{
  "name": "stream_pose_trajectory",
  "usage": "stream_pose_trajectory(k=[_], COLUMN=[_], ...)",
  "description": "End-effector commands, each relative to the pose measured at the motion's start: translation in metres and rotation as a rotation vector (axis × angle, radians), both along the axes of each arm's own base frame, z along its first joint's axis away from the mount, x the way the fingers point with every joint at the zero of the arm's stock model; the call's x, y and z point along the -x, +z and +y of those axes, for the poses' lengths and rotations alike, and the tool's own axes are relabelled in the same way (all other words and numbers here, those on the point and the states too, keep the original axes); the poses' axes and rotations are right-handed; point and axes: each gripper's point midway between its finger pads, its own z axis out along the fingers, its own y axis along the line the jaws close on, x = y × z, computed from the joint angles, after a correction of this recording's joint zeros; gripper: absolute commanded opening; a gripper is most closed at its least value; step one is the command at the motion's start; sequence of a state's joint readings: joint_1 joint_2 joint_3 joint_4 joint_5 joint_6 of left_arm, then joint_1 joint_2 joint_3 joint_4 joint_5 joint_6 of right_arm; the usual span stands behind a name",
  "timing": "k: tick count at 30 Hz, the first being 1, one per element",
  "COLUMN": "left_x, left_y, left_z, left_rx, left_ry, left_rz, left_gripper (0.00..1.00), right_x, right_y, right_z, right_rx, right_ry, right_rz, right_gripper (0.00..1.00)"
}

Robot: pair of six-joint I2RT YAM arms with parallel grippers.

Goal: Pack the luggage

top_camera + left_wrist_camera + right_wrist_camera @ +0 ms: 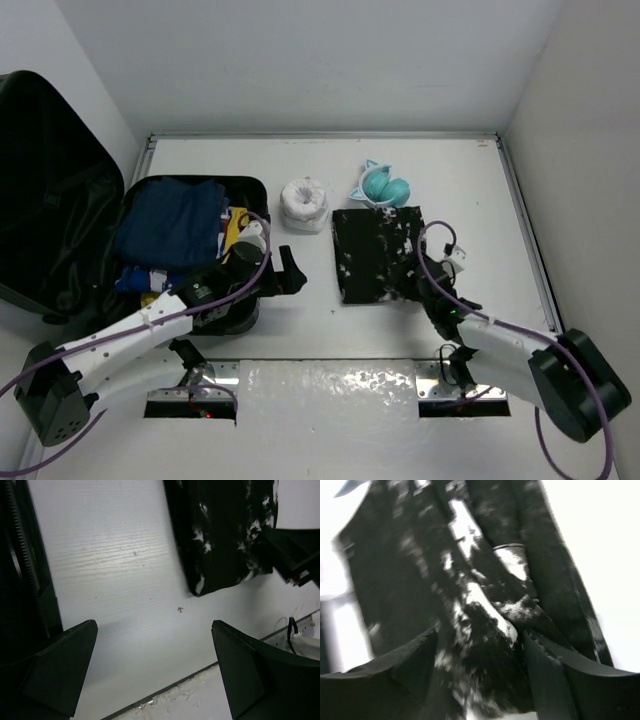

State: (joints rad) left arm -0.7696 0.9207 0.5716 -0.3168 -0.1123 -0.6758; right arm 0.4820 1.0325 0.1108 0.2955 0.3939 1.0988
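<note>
cloth (378, 252) right of the luggage (50, 180) is soft and limp: pinch a bunched fold. left tool (154, 630) released; right tool (480, 635) straddles it, grip unclear.

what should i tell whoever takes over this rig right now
Left claw: open, empty, over bare table beside the luggage.
Right claw: open, fingers astride the near right corner of the black-and-white cloth, not gripping it yet.
Done: a navy garment and a few other items lie in the open luggage.
Left: the cloth, white roll and teal item are on the table, unpacked.
</note>
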Motion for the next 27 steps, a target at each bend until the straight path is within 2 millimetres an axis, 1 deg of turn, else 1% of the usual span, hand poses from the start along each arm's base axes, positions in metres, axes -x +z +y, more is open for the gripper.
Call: stream_pose_trajectory(k=[1,2,3,4,5,6,7,9,10,11,12,13,14,15,16,17,18,19,20,21,22,23,24,25,26,27], left_x=[0.000,-0.001,-0.003,-0.002,-0.003,-0.004,-0.003,-0.004,-0.004,-0.004,-0.004,-0.003,-0.001,-0.005,-0.005,0.002,-0.002,-0.002,-0.002,-0.002,-0.005,-0.006,-0.003,-0.003,-0.006,-0.002], left_y=[0.004,0.005,0.011,0.010,0.014,0.017,0.018,0.021,0.021,0.019,0.017,0.009,0.002,0.002,-0.002,-0.021,-0.023,-0.029,-0.037,-0.038,-0.039,-0.036,-0.036,-0.035,-0.024,-0.026], left_z=[0.019,0.023,0.029,0.033,0.037,0.039,0.041,0.043,0.042,0.042,0.040,0.039,0.035,0.026,0.020,0.016,0.007,0.006,0.007,0.008,0.014,0.018,0.027,0.033,0.043,0.052], left_rx=[-0.006,-0.012,-0.013,-0.025,-0.031,-0.031,-0.036,-0.035,-0.031,-0.017,-0.011,0.018,0.039,0.098,0.157,0.173,0.215,0.230,0.206,0.196,0.185,0.181,0.156,0.161,0.181,0.165], left_ry=[0.113,0.132,0.160,0.169,0.189,0.198,0.206,0.222,0.227,0.244,0.251,0.280,0.282,0.290,0.311,0.294,0.293,0.320,0.342,0.357,0.399,0.424,0.454,0.494,0.537,0.562], left_rz=[-0.006,-0.010,-0.031,-0.027,-0.037,-0.044,-0.041,-0.045,-0.040,-0.027,-0.014,0.014,0.040,0.036,0.064,0.108,0.111,0.143,0.167,0.174,0.175,0.167,0.173,0.171,0.127,0.127], left_gripper=[0.97,0.97,0.97,0.97,0.97,0.97,0.97,0.97,0.97,0.97,0.97,0.97,0.98,0.98,0.98,0.99,0.99,0.98,0.98,0.99,0.99,0.99,0.99,0.99,0.99,0.99], right_x=[0.012,0.012,0.004,0.013,0.017,0.017,0.023,0.027,0.026,0.014,0.022,0.020,0.019,0.019,0.016,0.006,0.012,0.008,0.003,0.002,-0.004,0.000,0.003,0.005,0.004,0.007], right_y=[0.007,0.009,0.030,0.037,0.042,0.054,0.057,0.055,0.055,0.069,0.057,0.059,0.066,0.065,0.068,0.086,0.066,0.064,0.071,0.064,0.052,0.044,0.037,0.030,0.026,0.024], right_z=[0.066,0.078,0.099,0.119,0.129,0.138,0.144,0.137,0.130,0.125,0.107,0.098,0.092,0.089,0.086,0.094,0.086,0.084,0.093,0.092,0.094,0.092,0.096,0.100,0.106,0.111], right_rx=[-0.333,-0.346,-0.410,-0.470,-0.503,-0.542,-0.530,-0.437,-0.322,-0.242,-0.110,0.030,0.115,0.177,0.293,0.339,0.451,0.580,0.628,0.693,0.783,0.818,0.828,0.825,0.812,0.794], right_ry=[-0.001,0.024,0.077,0.146,0.180,0.212,0.256,0.278,0.321,0.312,0.317,0.377,0.402,0.430,0.507,0.554,0.618,0.718,0.806,0.864,0.950,1.010,1.086,1.121,1.143,1.171], right_rz=[0.057,0.072,0.024,0.040,0.038,0.010,0.006,0.031,0.002,-0.045,0.015,-0.004,0.014,0.032,0.018,-0.014,0.097,0.116,0.121,0.163,0.209,0.252,0.263,0.273,0.252,0.234], right_gripper=[0.72,0.75,0.77,0.80,0.81,0.82,0.83,0.84,0.85,0.87,0.88,0.89,0.90,0.90,0.90,0.90,0.90,0.90,0.89,0.89,0.88,0.87,0.85,0.83,0.83,0.82])
